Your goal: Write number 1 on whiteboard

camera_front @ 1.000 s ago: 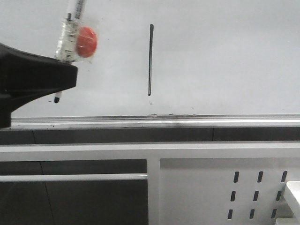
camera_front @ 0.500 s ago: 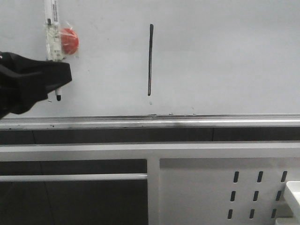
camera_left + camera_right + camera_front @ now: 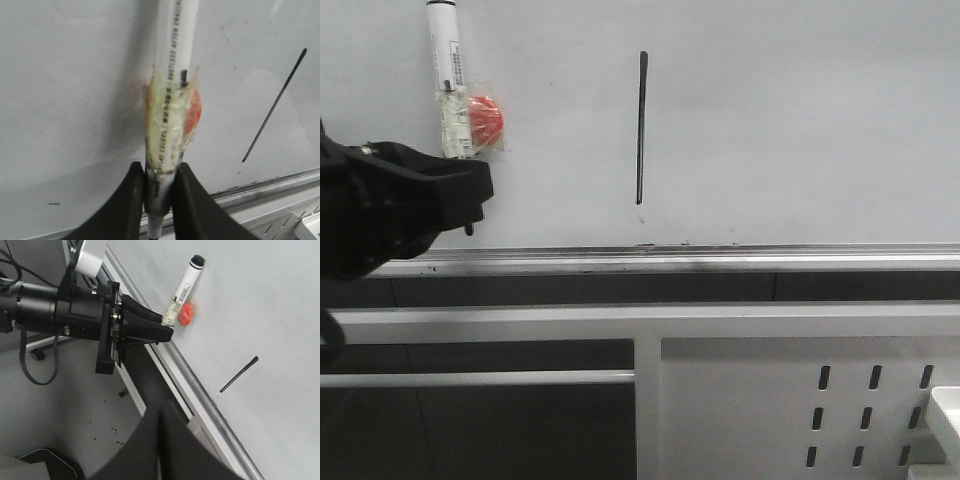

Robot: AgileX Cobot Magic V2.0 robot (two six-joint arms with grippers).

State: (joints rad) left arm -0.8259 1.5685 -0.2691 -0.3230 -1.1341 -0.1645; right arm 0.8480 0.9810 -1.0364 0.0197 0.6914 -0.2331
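one dark number 1 [image 3: 640, 128] marks the whiteboard [image 3: 800, 120]; left gripper [image 3: 159, 187] clamps the marker [image 3: 450, 90]

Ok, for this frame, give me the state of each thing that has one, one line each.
number 1: drawn, a single vertical stroke.
whiteboard: upright, faintly smudged.
marker pen: upright, gripped near its lower end, tip down just above the tray rail.
left gripper: shut on marker pen.
right gripper: fingers together, holding nothing visible.
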